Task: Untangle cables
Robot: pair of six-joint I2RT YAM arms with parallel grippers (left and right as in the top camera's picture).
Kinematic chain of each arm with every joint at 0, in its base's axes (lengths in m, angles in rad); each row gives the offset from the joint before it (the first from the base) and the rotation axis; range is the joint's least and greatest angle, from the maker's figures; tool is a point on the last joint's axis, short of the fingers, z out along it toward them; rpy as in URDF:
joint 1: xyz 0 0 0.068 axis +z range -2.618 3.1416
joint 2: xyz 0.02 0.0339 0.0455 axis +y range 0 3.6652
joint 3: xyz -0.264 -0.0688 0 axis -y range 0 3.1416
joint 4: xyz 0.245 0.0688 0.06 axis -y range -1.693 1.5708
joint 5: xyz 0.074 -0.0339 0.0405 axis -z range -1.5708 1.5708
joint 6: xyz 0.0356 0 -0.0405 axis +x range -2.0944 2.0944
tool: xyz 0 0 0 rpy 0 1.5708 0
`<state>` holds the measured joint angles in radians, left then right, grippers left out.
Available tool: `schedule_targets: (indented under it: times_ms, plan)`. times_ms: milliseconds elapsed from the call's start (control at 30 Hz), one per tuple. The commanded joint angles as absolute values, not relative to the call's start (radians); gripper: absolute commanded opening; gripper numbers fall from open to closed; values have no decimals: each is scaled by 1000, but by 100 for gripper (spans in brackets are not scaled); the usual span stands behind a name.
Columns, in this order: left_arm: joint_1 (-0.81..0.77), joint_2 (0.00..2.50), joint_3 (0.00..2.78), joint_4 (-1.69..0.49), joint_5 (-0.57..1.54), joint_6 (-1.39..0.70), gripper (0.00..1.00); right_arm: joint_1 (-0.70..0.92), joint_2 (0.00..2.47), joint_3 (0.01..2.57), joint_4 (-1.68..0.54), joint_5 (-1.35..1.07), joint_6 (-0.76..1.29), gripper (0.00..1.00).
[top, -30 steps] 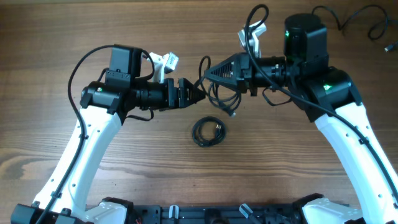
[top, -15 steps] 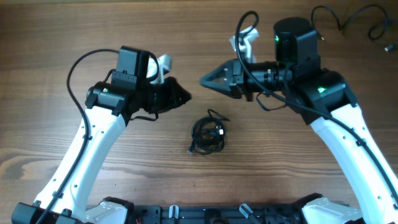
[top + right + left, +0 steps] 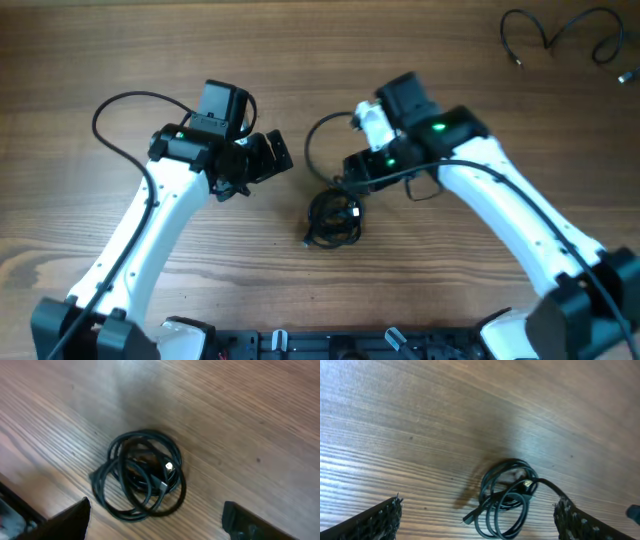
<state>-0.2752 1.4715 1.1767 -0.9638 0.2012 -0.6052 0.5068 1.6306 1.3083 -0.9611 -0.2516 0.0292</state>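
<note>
Wood-grain surface (image 3: pixel 120 60), untangling not yet begun: black cable bundle (image 3: pixel 333 217) lying loose just below the right hand (image 3: pixel 355 168) and a little off to the side of the left hand (image 3: pixel 272 158), both with fingers spread wide and gripping nothing. Best to pinch near the plug end (image 3: pixel 166 476) rather than around the whole coil, pin the rest with the other hand, then draw apart slowly to avoid tightening. Well away from both hands, a second cable (image 3: pixel 560 30).

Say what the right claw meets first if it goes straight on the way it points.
The right claw points at the cable coil on the table, framed between its open jaws; it would likely meet that first, though depth is unclear.
</note>
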Motion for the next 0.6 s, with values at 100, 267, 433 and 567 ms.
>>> schedule_targets:
  times_ms: [100,267,433,567]
  plan:
    - [-198,1498,1177,-1005,182,-618,100,581,1782,1300,-913,-165,-23,59]
    - [-179,1498,1177,-1030,189,-607,100,585,1801,1318,-902,-118,52,4]
    - [-183,1498,1177,-1018,393,-441,84,581,1727,1519,-1021,-171,196,4]
    - [-183,1498,1177,-1014,506,-394,86,576,1676,1712,-1171,-175,287,4]
